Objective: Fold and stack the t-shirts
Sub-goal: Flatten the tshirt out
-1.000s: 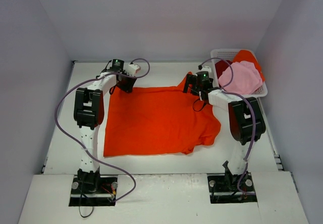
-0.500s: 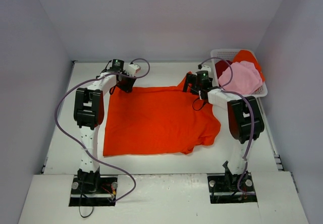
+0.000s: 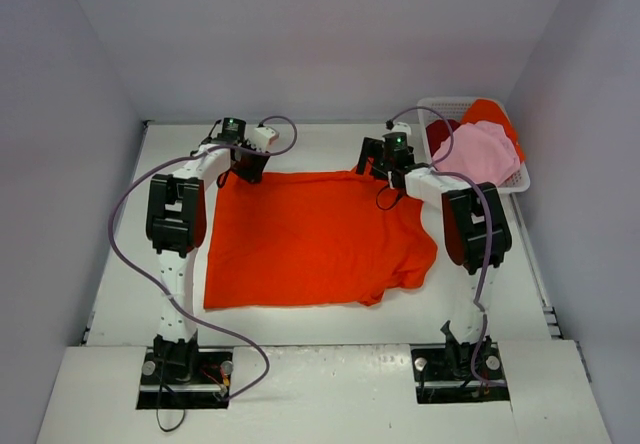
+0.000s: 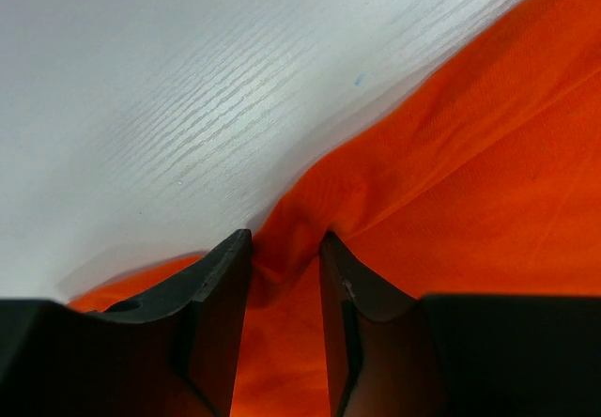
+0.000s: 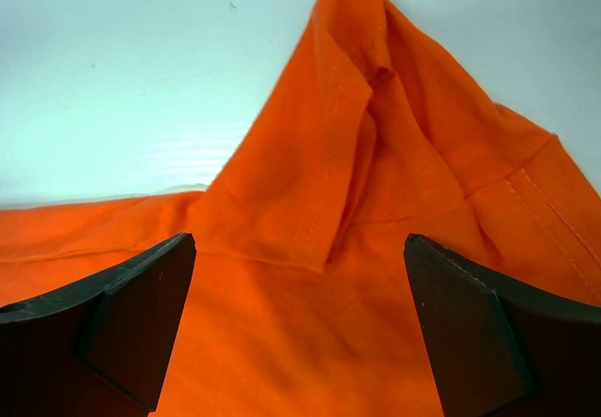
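White table (image 3: 300, 139) — left tool (image 4: 285, 244) pinches orange t-shirt (image 3: 310, 239) (right tool (image 5: 299, 240) wide, over it)

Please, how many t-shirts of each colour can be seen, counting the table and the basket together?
Orange t-shirts: 2
Pink t-shirt: 1
Dark red t-shirt: 1
Total: 4
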`<action>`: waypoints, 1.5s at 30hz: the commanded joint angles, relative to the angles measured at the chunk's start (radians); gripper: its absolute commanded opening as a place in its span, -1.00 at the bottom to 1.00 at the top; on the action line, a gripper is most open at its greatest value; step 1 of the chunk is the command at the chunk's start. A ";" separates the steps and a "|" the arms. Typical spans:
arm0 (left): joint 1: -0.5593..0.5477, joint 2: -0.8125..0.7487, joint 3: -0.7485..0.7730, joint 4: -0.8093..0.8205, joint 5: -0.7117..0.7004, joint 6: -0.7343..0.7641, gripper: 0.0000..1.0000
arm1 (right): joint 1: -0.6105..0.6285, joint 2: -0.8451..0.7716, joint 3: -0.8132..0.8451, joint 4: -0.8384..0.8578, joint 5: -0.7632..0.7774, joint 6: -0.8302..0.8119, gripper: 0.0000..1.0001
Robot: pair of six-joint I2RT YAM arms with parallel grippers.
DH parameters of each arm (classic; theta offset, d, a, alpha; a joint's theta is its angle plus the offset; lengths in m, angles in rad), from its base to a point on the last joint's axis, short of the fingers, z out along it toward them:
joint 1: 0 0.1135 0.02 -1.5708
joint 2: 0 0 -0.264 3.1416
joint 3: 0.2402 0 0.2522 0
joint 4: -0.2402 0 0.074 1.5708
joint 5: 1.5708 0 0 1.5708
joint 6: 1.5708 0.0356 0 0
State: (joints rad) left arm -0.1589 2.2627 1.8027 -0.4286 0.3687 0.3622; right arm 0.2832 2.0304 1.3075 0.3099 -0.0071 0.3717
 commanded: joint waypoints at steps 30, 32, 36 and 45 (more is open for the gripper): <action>0.001 -0.048 -0.009 0.019 -0.011 0.003 -0.46 | 0.002 0.120 0.141 0.051 -0.024 -0.011 0.63; 0.002 -0.048 -0.011 0.019 -0.013 0.003 -0.46 | 0.004 0.122 0.138 0.052 -0.025 -0.010 0.58; 0.002 -0.046 -0.009 0.017 -0.013 0.003 -0.46 | 0.001 0.122 0.139 0.054 -0.025 -0.010 0.51; -0.001 -0.045 -0.014 0.017 -0.010 0.003 -0.47 | -0.004 0.105 0.130 0.054 -0.025 -0.011 0.41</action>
State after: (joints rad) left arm -0.1589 2.2627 1.7988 -0.4187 0.3687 0.3622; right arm 0.2874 2.1578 1.4082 0.3180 -0.0273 0.3664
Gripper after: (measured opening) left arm 0.268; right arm 0.705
